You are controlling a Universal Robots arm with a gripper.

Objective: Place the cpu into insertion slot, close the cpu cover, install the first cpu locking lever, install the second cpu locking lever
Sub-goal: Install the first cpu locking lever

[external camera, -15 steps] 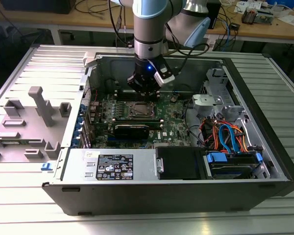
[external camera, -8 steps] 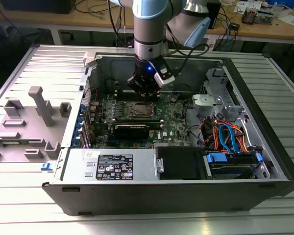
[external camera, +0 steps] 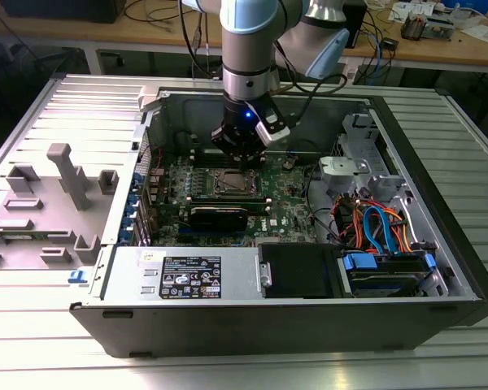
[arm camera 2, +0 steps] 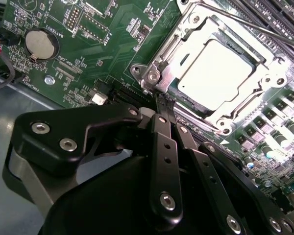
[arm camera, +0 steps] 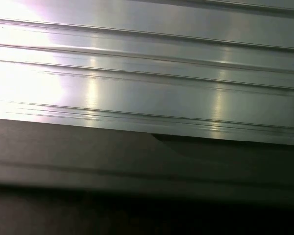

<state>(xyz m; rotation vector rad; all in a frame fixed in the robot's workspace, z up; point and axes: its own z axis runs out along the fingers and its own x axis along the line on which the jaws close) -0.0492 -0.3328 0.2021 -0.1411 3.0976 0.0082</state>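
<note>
Motherboard [arm camera 2: 112, 29] lies flat in the open computer case [external camera: 439, 268]. Cpu cover [arm camera 2: 264, 81] is closed over the cpu [arm camera 2: 218, 73] in the insertion slot [external camera: 235, 184]. Tool [arm camera 2: 165, 100], fingers pinched narrow and holding nothing, sits just beside the cover's corner.

Arm: a pale blue and grey jointed arm [external camera: 248, 36] comes down from the top of the exterior view, its last segment near vertical.
Wrist: a silver collar above a black housing [external camera: 246, 114], with a small blue light glowing on the black part.
Pincer: black, pointing straight down in the exterior view [external camera: 242, 160]; in the second wrist view [arm camera 2: 165, 104] the two slim black fingers [arm camera 2: 162, 127] lie pressed together, tips meeting with no gap.
Linkage: bolted black bars [arm camera 2: 83, 129] fan out from the finger roots.
</note>
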